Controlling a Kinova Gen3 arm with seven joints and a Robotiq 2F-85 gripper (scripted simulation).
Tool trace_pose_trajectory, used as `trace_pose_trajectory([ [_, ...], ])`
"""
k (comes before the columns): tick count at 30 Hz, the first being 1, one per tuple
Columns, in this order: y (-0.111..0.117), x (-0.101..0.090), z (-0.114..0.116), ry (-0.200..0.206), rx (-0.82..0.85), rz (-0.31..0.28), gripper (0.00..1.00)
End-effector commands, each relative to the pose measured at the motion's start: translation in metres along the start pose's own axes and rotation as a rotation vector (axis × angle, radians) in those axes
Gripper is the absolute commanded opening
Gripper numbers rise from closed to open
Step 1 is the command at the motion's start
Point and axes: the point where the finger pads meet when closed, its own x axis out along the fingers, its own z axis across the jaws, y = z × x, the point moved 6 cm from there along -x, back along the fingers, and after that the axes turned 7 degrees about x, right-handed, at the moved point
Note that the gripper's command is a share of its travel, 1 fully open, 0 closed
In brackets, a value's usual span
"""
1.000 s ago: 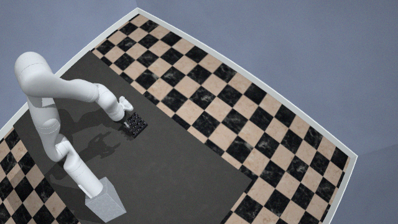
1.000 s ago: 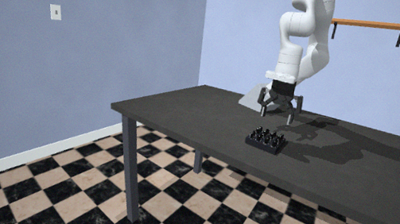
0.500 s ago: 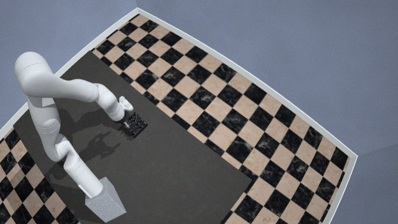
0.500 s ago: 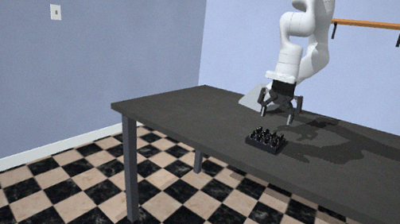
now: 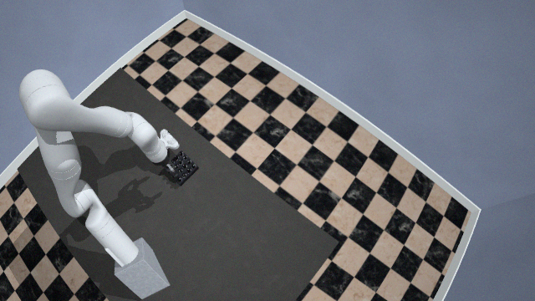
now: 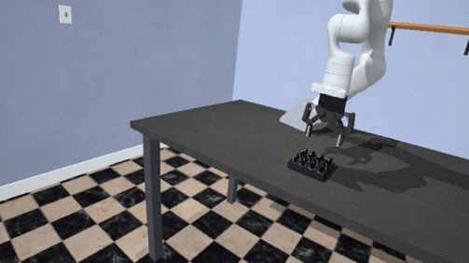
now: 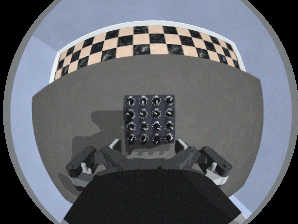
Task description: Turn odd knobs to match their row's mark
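matt dark grey table top (image 5: 234, 217) (image 6: 234, 136) (image 7: 205, 95), smooth white arm (image 5: 100, 119) (image 6: 346, 28), glossy marbled floor tiles (image 5: 322, 201) (image 6: 214, 258) (image 7: 156, 38)
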Motion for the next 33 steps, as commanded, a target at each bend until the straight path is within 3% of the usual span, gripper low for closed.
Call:
trace_pose_trajectory([
  [1,0.0,0.0,-0.001,0.0,-0.014,-0.004,1.0],
  [19,0.0,0.0,-0.001,0.0,-0.014,-0.004,1.0],
  [33,-0.013,0.001,0.001,0.0,-0.014,-0.009,1.0],
])
